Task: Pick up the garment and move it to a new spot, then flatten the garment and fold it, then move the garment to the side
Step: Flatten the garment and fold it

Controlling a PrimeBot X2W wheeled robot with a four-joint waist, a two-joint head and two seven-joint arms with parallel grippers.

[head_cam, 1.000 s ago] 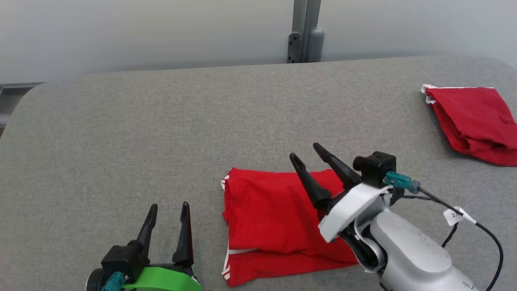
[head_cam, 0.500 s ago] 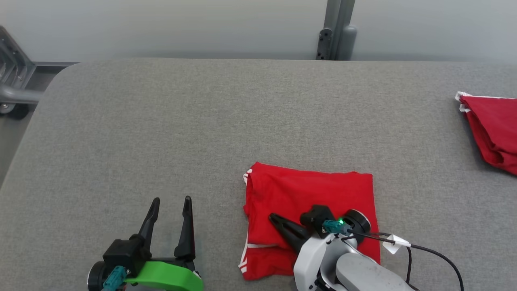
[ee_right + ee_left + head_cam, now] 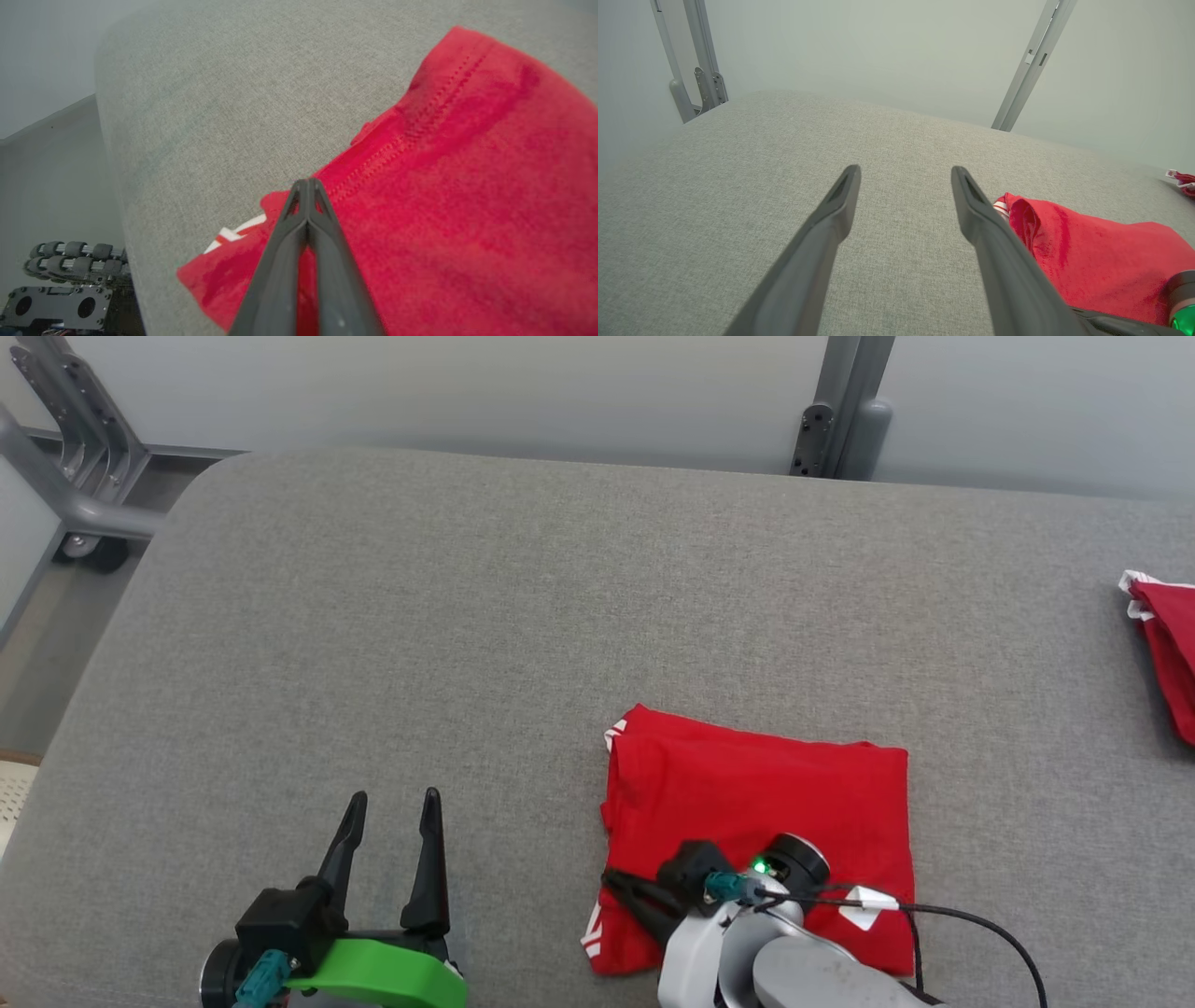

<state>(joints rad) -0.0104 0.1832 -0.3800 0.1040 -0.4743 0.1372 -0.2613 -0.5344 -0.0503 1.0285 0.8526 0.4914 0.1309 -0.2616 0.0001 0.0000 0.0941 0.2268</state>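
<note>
Head view, right gripper pressed together over garment, left gripper spread, red cloth far right.

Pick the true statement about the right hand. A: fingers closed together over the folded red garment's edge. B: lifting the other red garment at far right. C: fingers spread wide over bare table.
A: the right hand has its two fingers pressed together above the folded red garment, near its edge.
</note>
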